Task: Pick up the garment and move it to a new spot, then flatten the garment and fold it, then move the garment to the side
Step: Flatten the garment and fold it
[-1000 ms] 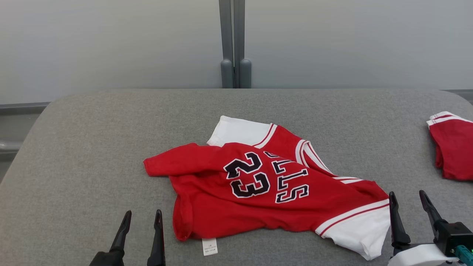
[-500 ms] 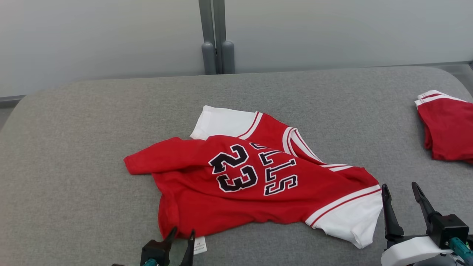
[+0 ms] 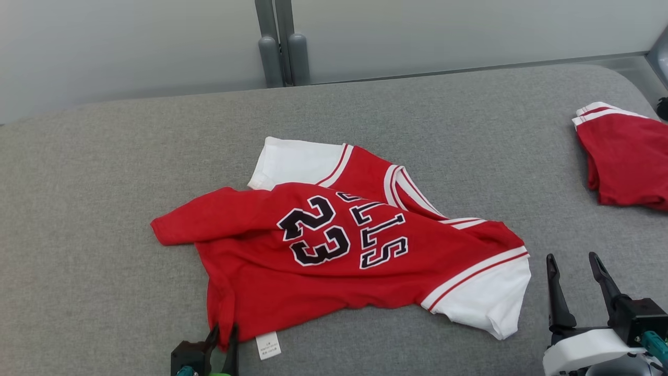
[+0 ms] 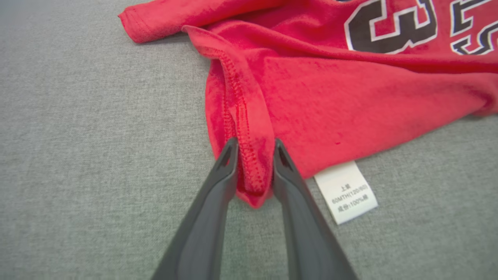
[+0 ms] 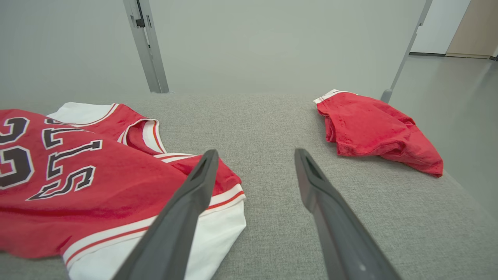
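Red garment [image 3: 334, 250], hem corner between left tool's closing fingers, right tool [image 3: 571, 257] wide open nearby

In the head view, the bottom edge cuts off the left gripper [image 3: 224, 330] below its fingertips and the right gripper [image 3: 572, 256] across its white housing. In that view the right edge also cuts off the second red garment [image 3: 626, 162], a fold of the jersey [image 3: 323, 282] hides the first letters of its lettering [image 3: 381, 235], and the print on the label [image 3: 267, 345] is too small to read. In the left wrist view, the top and right edges cut off the jersey, and it cannot be told whether the fingers [image 4: 218, 182] flanking the hem corner pinch it; in the right wrist view, the left edge cuts off the jersey.
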### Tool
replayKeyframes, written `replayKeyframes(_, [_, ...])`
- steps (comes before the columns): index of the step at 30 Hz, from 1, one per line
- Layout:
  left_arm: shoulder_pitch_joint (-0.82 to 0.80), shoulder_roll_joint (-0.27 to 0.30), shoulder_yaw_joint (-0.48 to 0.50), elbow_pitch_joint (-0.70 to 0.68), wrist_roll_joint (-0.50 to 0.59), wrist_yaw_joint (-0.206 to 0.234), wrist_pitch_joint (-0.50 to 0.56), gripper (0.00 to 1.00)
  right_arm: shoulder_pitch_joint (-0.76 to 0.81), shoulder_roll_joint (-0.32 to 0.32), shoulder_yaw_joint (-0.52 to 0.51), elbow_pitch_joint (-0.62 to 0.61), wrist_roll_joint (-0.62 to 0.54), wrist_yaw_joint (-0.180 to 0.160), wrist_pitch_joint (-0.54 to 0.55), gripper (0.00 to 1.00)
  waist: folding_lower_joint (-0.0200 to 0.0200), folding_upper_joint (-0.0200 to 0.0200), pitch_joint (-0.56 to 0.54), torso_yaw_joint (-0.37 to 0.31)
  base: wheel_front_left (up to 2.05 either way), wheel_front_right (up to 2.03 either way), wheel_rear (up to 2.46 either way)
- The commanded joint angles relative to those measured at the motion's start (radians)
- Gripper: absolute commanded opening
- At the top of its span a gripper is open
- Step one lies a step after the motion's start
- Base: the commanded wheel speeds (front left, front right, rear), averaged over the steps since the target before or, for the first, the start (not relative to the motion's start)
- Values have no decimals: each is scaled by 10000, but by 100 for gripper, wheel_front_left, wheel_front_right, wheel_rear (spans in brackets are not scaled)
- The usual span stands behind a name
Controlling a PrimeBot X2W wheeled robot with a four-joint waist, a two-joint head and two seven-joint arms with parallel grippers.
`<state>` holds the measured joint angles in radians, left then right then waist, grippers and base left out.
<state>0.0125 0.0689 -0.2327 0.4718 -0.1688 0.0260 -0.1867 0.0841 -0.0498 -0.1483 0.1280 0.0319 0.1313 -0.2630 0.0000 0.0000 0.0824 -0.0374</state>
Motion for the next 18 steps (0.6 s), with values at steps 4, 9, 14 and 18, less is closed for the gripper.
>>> replayKeyframes(4, [51,14,82,77,-118,131,-173,45,-126,-21,-11,15,21,-11,-25,100,0,0,10,91,0,0,0])
replayKeyframes(9, [85,51,213,245,-310,172,-266,35,-147,-21,-44,31,13,-11,-25,100,0,0,2,179,0,0,0])
replayKeyframes(14, [-39,93,215,644,-574,-54,-180,0,-201,-21,-37,56,27,-11,-25,100,0,0,-1,221,0,0,0])
replayKeyframes(18, [-220,66,286,879,-843,-253,-246,0,-220,-21,-13,63,14,-11,-25,100,0,0,2,250,0,0,0])
